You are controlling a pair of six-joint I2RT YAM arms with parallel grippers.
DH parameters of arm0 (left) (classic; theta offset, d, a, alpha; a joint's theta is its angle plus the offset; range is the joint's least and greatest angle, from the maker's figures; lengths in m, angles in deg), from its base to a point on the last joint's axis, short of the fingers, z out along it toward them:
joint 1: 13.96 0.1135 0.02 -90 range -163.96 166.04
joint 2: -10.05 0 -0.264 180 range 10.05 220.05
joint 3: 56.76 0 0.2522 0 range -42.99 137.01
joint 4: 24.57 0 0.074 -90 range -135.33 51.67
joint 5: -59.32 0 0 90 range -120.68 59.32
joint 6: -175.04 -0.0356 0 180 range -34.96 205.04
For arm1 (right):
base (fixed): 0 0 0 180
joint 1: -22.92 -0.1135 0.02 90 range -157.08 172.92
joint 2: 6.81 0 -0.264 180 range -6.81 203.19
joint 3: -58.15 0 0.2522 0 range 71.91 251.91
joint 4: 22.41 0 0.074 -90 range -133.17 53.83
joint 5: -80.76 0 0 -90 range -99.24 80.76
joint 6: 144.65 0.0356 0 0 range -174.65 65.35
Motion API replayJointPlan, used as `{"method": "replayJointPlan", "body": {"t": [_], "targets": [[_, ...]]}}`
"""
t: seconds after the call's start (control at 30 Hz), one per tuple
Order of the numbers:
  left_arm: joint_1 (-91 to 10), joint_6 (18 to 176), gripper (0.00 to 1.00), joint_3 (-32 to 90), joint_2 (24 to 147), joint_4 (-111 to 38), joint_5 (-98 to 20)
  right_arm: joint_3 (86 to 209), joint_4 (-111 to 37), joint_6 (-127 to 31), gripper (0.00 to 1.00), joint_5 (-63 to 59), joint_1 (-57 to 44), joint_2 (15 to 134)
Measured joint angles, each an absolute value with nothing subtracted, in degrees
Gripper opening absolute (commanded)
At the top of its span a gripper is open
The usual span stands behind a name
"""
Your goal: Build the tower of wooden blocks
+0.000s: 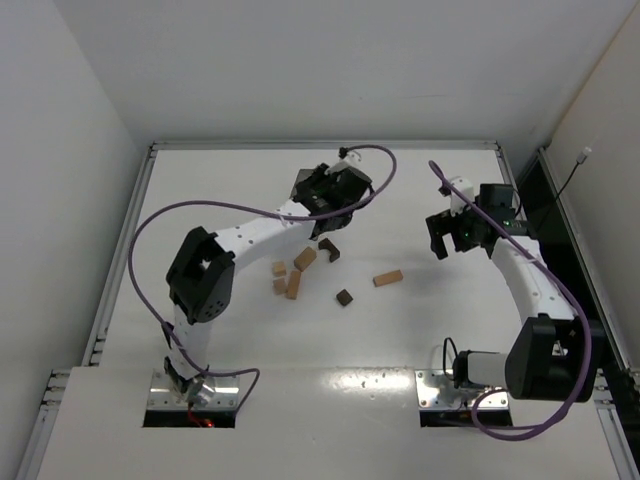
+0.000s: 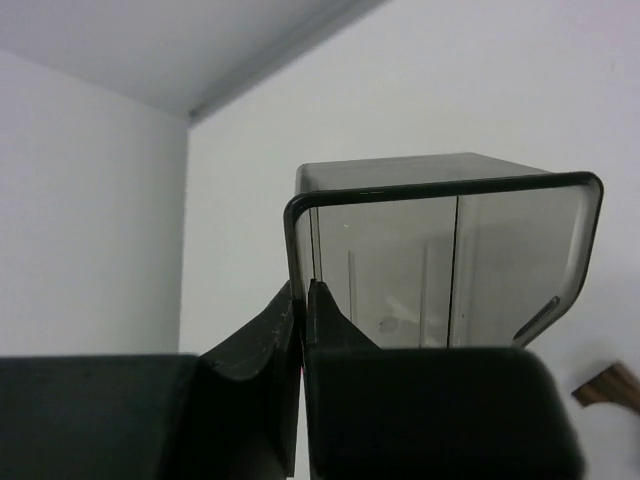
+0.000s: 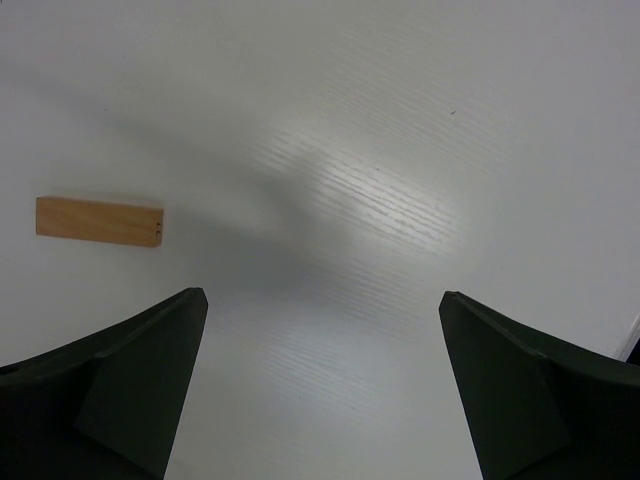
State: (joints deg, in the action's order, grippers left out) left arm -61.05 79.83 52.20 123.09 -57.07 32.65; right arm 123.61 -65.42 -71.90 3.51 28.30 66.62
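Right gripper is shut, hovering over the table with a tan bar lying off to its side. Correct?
No: the right gripper is open, jaws wide apart, as the right wrist view shows. It does hover over the table with the tan bar lying off to its side.

No legible text, label, brand, number or sign in any view.
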Motion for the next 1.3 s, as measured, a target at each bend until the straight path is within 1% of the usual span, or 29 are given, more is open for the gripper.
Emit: {"method": "replayJointPlan", "body": {"t": [0.1,0.23,0.3,0.43,0.53,0.7,0.87,1.0,1.17,1.3], "targets": [[-57.7,87.6,0.00,52.3,122.1,-67.5,25.1,124.1,-65.4,-71.6,1.00,3.7,28.3,67.3],[-51.3,93.1,0.00,52.3,121.8,-75.2,12.0,124.4,-65.5,-71.3,1.00,4.0,28.3,68.7],[-46.0,94.6,0.00,52.3,120.7,-77.5,3.6,124.8,-65.8,-71.3,1.00,4.3,28.3,69.5],[-34.3,96.2,0.00,52.7,117.6,-79.2,-8.7,125.8,-66.3,-71.2,1.00,4.7,28.3,70.9],[-27.8,96.6,0.00,54.9,116.7,-80.0,-14.0,127.0,-66.4,-71.2,1.00,4.8,28.3,72.1],[-18.0,97.2,0.00,64.3,117.7,-82.2,-24.4,128.4,-66.4,-71.2,1.00,5.0,28.3,73.4],[-8.9,97.8,0.00,68.6,121.0,-81.2,-30.3,128.5,-66.5,-71.2,1.00,5.0,28.3,73.6],[-3.3,98.0,0.00,72.0,127.8,-81.8,-31.5,128.5,-66.5,-71.2,1.00,5.1,28.3,73.9],[-0.9,97.6,0.00,81.1,138.9,-83.3,-31.4,128.5,-66.6,-71.2,1.00,5.3,28.3,74.3],[-0.7,96.7,0.00,85.8,144.5,-83.5,-31.8,128.5,-66.8,-71.2,1.00,5.4,28.3,74.9]]}}
